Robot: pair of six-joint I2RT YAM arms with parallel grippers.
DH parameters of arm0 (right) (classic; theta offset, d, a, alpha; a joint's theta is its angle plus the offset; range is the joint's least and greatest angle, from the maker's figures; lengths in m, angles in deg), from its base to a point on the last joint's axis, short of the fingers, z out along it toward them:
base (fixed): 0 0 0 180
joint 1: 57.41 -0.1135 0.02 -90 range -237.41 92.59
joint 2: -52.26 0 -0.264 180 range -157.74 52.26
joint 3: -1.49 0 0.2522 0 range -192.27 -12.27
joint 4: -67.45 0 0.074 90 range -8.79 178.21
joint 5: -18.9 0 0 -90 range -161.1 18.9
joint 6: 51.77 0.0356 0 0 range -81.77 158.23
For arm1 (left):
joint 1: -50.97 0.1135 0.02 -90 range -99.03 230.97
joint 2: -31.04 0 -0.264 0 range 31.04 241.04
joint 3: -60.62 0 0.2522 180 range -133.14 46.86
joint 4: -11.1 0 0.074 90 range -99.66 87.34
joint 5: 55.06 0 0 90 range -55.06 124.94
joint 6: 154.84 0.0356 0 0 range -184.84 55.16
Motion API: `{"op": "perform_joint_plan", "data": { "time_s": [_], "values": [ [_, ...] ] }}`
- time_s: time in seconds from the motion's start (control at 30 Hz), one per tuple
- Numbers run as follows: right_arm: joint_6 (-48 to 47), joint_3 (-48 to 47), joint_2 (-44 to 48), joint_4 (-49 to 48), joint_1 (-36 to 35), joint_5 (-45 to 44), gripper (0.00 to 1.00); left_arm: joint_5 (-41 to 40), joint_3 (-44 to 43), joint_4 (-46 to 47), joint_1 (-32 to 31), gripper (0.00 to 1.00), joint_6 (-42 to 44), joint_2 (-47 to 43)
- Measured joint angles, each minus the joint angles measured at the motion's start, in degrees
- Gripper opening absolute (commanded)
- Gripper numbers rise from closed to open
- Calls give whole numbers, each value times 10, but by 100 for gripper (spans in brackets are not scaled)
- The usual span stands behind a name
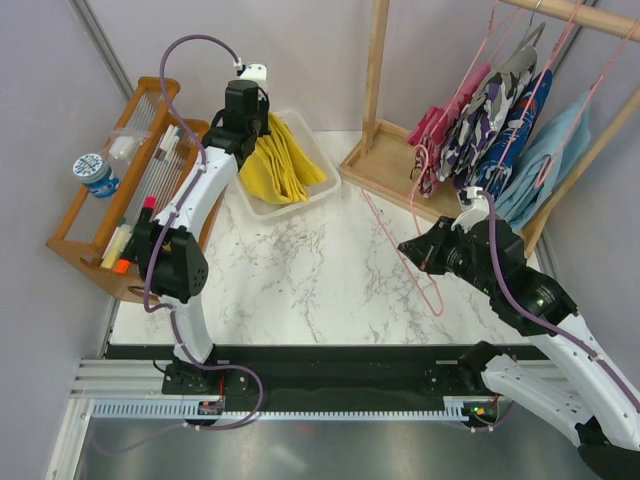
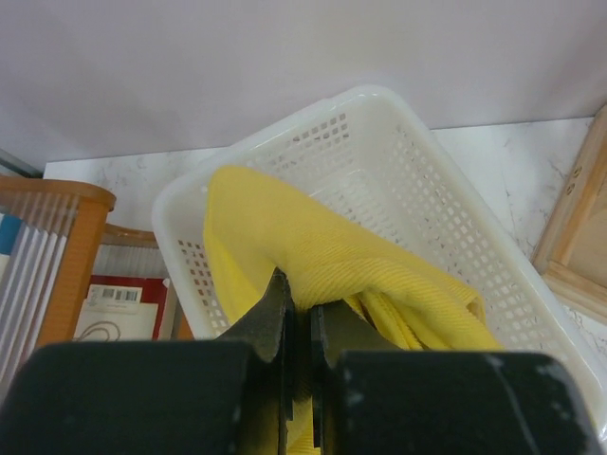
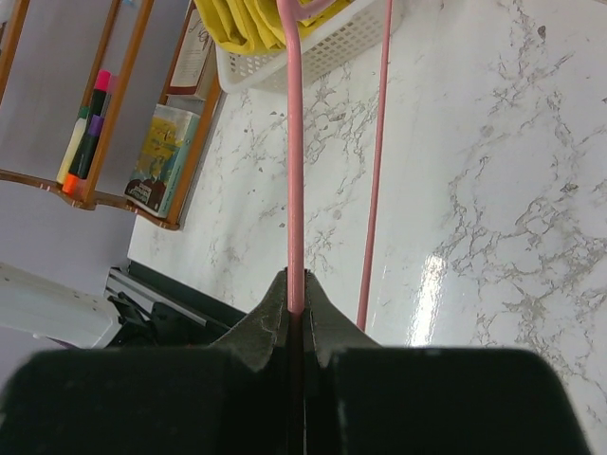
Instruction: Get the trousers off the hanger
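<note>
The fingers [image 2: 270, 322] of the left gripper [image 2: 302, 303] cover the near fold of the yellow trousers [image 2: 322, 246] in the white basket [image 2: 427, 209]. In the right wrist view, the top edge cuts off the basket's far part and the pink hanger [image 3: 295, 142] crossing it. The book [image 3: 163, 156] left of the basket is too blurred to read.

The left arm [image 1: 200, 190] and right arm [image 1: 560, 385] are white with black joints. A purple cable [image 1: 172, 62] loops at 11 o'clock.
</note>
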Motion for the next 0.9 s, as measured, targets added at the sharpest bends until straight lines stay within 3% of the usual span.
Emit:
{"op": "perform_joint_plan", "data": {
  "time_s": [0.2, 0.37, 0.53, 0.67, 0.9],
  "values": [
    [1, 0, -7, -5, 0, 9, 0, 26, -5, 31, -1, 6, -19, 36],
    [2, 0, -7, -9, 0, 13, 0, 42, -52, 2, -2, 46, -37, 76],
    [2, 0, -7, -12, 0, 15, 0, 44, -60, -43, -2, 63, -60, 72],
    [2, 0, -7, -14, 0, 18, 0, 59, -54, -78, -2, 64, -72, 43],
    [3, -4, -11, -17, 0, 16, 0, 148, -24, -117, -4, 66, -116, -100]
  ]
}}
